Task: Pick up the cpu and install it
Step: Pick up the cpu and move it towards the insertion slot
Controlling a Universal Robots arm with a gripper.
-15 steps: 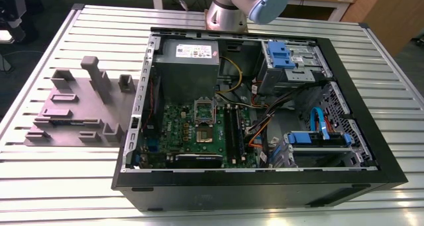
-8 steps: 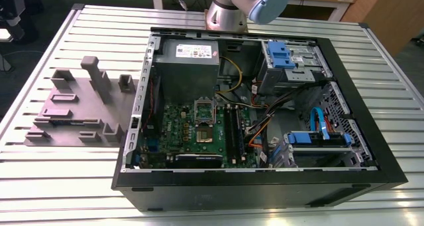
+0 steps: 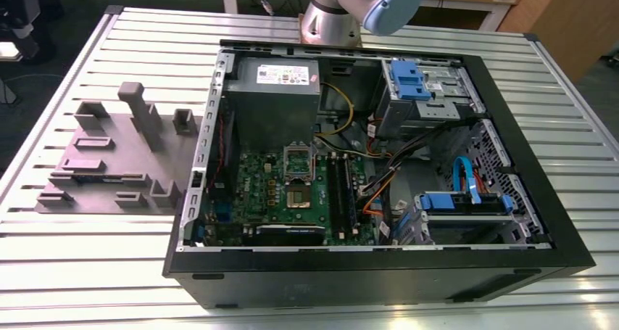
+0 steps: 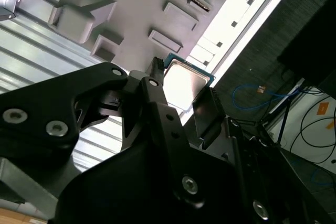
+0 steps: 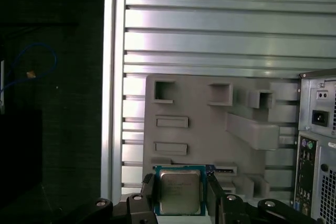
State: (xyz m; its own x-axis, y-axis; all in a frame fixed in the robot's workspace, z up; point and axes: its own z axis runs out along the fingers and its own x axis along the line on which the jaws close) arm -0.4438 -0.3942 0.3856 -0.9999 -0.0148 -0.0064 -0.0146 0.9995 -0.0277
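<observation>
cpu (image 5: 179,191) is clamped in the gripper (image 5: 180,195), jaws shut on two opposite edges with the other two edges free, seen in both wrist views. It hangs clear over the grey fixture tray (image 5: 199,108) and its raised blocks, with open slatted table (image 5: 210,24) beyond, the table's rail edge on one side and the computer case (image 5: 317,129) back panel on the other. In the exterior view the case lies open just beside the tray, motherboard (image 3: 261,192) exposed, cables (image 3: 372,192) and drive cages (image 3: 425,91) crowding the exterior view's right.
</observation>
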